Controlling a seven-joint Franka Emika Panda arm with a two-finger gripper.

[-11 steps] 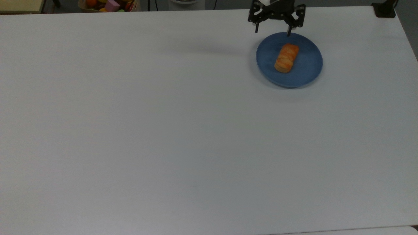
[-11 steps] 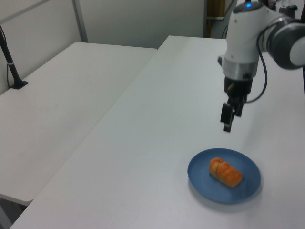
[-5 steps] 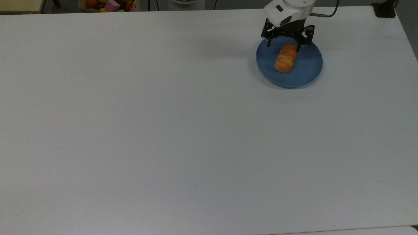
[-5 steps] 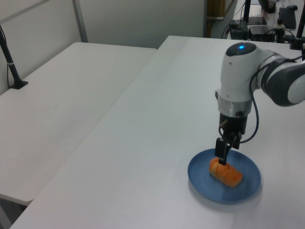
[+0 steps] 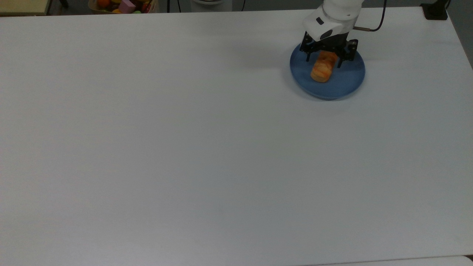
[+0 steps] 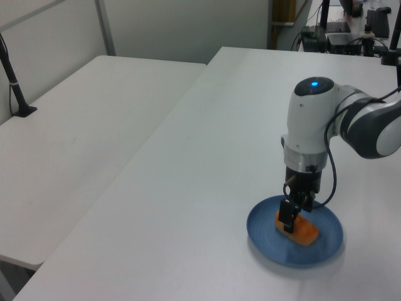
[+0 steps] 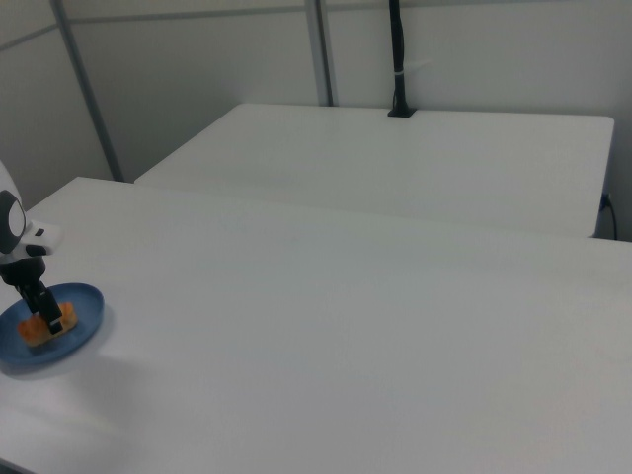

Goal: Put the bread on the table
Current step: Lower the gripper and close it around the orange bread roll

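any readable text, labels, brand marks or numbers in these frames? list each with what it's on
None: no view shows readable writing.
The bread, blue plate and table are unmarked.
The arm's white housing carries a blue light, no legible logo.
The pincer has no visible label.
The bin of coloured items shows nothing readable.

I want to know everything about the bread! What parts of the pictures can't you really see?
- Top view: the far end of the bread is covered by the end effector.
- Left view: a finger stands in front of the bread; whether it touches cannot be told.
- Right view: the blue plate is cut off by the right view's left edge.
- Top view: the box of toys is cut off by the top edge.
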